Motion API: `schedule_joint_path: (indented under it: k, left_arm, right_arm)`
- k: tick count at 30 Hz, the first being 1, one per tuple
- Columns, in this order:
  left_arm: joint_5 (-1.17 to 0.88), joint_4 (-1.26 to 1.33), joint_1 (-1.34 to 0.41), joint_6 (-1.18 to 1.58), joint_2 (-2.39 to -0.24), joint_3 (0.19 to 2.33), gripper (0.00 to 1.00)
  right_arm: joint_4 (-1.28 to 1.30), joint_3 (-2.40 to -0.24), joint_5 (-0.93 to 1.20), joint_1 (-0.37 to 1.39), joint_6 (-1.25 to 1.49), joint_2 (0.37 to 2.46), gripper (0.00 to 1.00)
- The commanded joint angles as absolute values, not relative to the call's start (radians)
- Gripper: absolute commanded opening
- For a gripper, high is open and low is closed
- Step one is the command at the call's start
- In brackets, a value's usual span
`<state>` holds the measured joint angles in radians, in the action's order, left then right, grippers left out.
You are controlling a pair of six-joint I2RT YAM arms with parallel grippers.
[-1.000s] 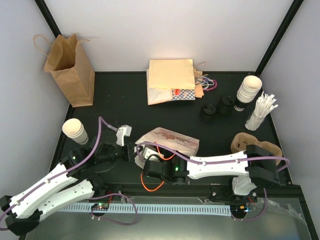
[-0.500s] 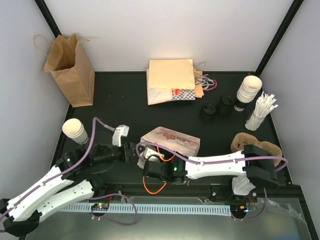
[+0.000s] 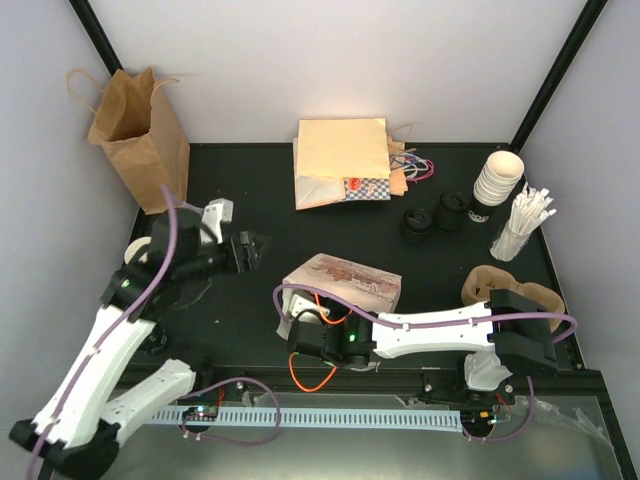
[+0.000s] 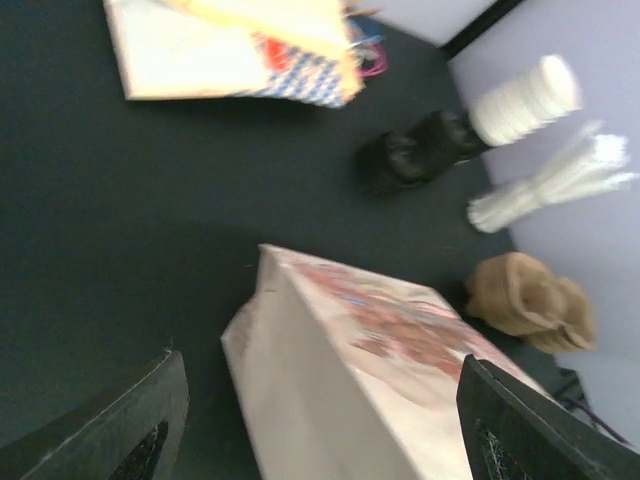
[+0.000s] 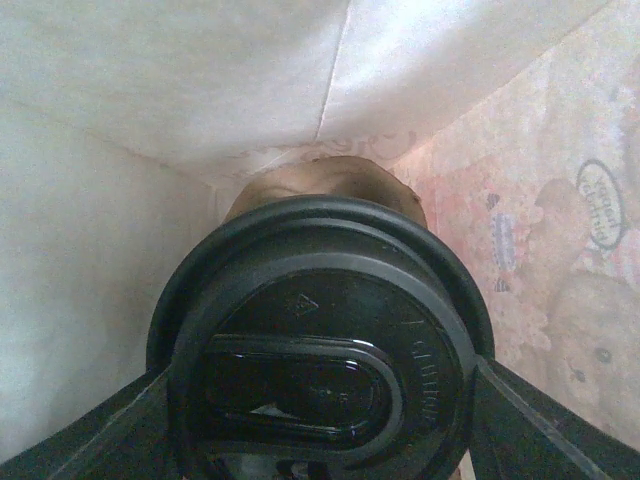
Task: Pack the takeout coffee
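trouble could come from the printed bag, i think. it is thin paper, it lies on its side on the table, and nothing holds it down. if the right gripper pushes in more, the bag may slide or crumple.

the takeout coffee is inside that bag, lying sideways, with its lid facing the wrist camera. the right gripper's fingers press on both sides of it, so it is clamped on the coffee. if the lid is not snapped on tight, drink could leak out of a cup left on its side. if the fingers catch the paper on the way out, the bag could get dragged or torn.

the left gripper is up over the table, apart from the bag. its fingers are wide apart with nothing between them, so it is not holding the bag's mouth.

the lid is round black plastic, smooth and a bit shiny, with a raised rim and a small sip flap. the bag is plain white inside with a fold line, and pink and brown pictures show through one wall. something round and brown sits deeper in, behind the cup. i cannot tell what it is. the table is dark and flat. a brown bag stands up in the far left corner, stiff and creased.
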<state>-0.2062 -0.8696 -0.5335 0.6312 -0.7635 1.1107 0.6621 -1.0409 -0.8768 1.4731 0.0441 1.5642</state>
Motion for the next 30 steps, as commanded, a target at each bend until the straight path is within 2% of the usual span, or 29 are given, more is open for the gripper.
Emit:
schedule_joint_path:
  k: [1,4,11,20,30]
  left_arm:
    - [-0.494,-0.756,-0.326,0.479,-0.91,1.011,0.76]
    - [-0.515,-0.657,-0.291,0.438,-1.058,1.006,0.76]
    - [-0.594,-0.612,-0.279,0.359,-1.432,1.141,0.73]
    - [-0.726,-0.501,-0.303,0.326,-1.705,1.252,0.7]
    - [-0.766,-0.508,-0.384,0.283,-1.962,1.435,0.68]
  right_arm:
    - [0.67,-1.044,-0.897,1.466,0.062,1.541,0.33]
    - [0.661,-1.044,-0.896,1.466,0.05,1.544,0.33]
    - [0.664,-1.06,-0.885,1.466,0.039,1.551,0.33]
    - [0.662,-1.047,-0.853,1.466,0.034,1.526,0.33]
    - [0.65,-1.054,-0.808,1.469,0.0,1.511,0.33]
